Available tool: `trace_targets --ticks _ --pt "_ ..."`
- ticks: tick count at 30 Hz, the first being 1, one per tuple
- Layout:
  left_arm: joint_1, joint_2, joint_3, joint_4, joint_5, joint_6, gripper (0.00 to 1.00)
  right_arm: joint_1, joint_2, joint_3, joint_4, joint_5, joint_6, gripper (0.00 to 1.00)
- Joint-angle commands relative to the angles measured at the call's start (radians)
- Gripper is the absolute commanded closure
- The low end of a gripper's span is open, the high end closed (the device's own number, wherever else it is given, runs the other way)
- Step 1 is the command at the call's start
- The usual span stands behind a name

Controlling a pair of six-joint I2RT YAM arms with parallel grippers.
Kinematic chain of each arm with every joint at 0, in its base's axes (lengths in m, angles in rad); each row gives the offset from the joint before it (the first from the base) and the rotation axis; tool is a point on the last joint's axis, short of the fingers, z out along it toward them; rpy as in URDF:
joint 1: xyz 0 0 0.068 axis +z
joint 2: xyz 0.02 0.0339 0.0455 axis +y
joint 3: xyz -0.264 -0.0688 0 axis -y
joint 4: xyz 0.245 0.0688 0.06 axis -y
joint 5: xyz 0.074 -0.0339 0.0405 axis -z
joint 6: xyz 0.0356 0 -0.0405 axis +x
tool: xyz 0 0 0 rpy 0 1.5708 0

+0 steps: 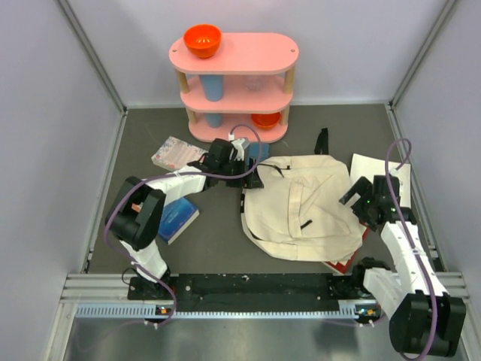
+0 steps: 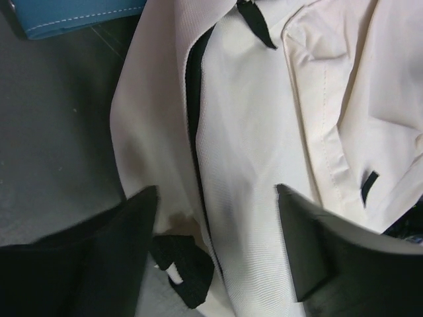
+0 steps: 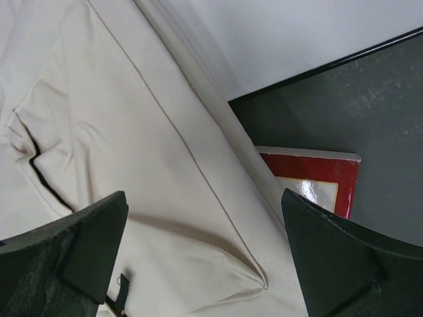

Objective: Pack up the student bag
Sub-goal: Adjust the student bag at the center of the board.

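Left gripper (image 2: 217,198), jaws spread, hangs over the bag's (image 1: 301,207) zipper (image 2: 193,99) at 10 o'clock, probably to open it; right gripper (image 3: 203,198), likewise spread, flanks 3 o'clock.

The student bag (image 1: 301,207) is showing cream canvas with black zipper pulls and a dark strip along its opening. Behind the bag, a shelf (image 1: 255,53) is showing pink, with an orange bowl (image 1: 202,40) and a blue cup (image 1: 213,86) on it. Left of the bag, a blue book (image 1: 180,218) and a pink-and-white printed book (image 1: 178,153) are lying. A red-covered book (image 3: 317,181) is peeking from under the bag, and a white sheet (image 1: 376,167) is lying beside it. The counter (image 1: 218,256) is showing dark grey.
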Motion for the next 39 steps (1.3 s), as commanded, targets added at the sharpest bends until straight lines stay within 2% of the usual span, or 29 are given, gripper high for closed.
trace_targets --ticks 1,2,4,5,6,8,9,11,12,19,23,26,32,35,39 --pt "-0.003 0.012 0.023 0.092 0.051 -0.002 0.33 -0.019 0.046 -0.012 0.059 0.064 -0.026 0.01" --pt "-0.003 0.019 0.023 0.100 0.065 -0.012 0.43 -0.022 0.056 -0.012 0.070 0.049 -0.038 0.01" --pt "-0.005 0.028 0.012 0.130 0.103 -0.025 0.56 -0.023 0.091 -0.018 0.104 -0.024 -0.052 0.07" --pt "-0.005 0.029 0.009 0.138 0.109 -0.037 0.78 -0.024 0.102 -0.017 0.115 -0.038 -0.056 0.15" --pt "-0.005 0.023 -0.001 0.144 0.126 -0.043 0.85 -0.024 0.106 -0.009 0.125 -0.078 -0.064 0.29" --pt "-0.011 0.008 -0.017 0.167 0.134 -0.054 1.00 -0.024 0.077 -0.018 0.191 -0.126 -0.076 0.41" --pt "-0.014 -0.012 -0.037 0.174 0.138 -0.057 1.00 -0.024 0.065 -0.026 0.220 -0.190 -0.079 0.56" --pt "-0.024 -0.043 -0.063 0.204 0.154 -0.075 1.00 -0.024 0.024 -0.014 0.244 -0.239 -0.073 0.97" --pt "-0.029 -0.082 -0.090 0.215 0.160 -0.078 1.00 -0.024 0.007 -0.008 0.262 -0.262 -0.067 1.00" --pt "-0.103 -0.368 -0.184 0.207 0.093 -0.117 1.00 -0.024 -0.027 0.136 0.273 -0.321 -0.056 1.00" --pt "-0.117 -0.596 -0.312 0.197 -0.039 -0.205 1.00 -0.019 0.134 0.230 0.319 -0.501 -0.067 1.00" --pt "-0.124 -0.719 -0.417 0.190 -0.113 -0.285 1.00 0.039 0.275 0.287 0.363 -0.534 -0.081 1.00" --pt "-0.201 -0.837 -0.593 0.239 -0.220 -0.399 1.00 0.223 0.508 0.480 0.406 -0.488 -0.095 1.00" --pt "-0.248 -0.836 -0.629 0.250 -0.274 -0.434 1.00 0.258 0.638 0.599 0.434 -0.505 -0.075 1.00" --pt "-0.301 -0.821 -0.661 0.279 -0.357 -0.482 1.00 0.307 0.807 0.808 0.362 -0.505 -0.102 1.00"
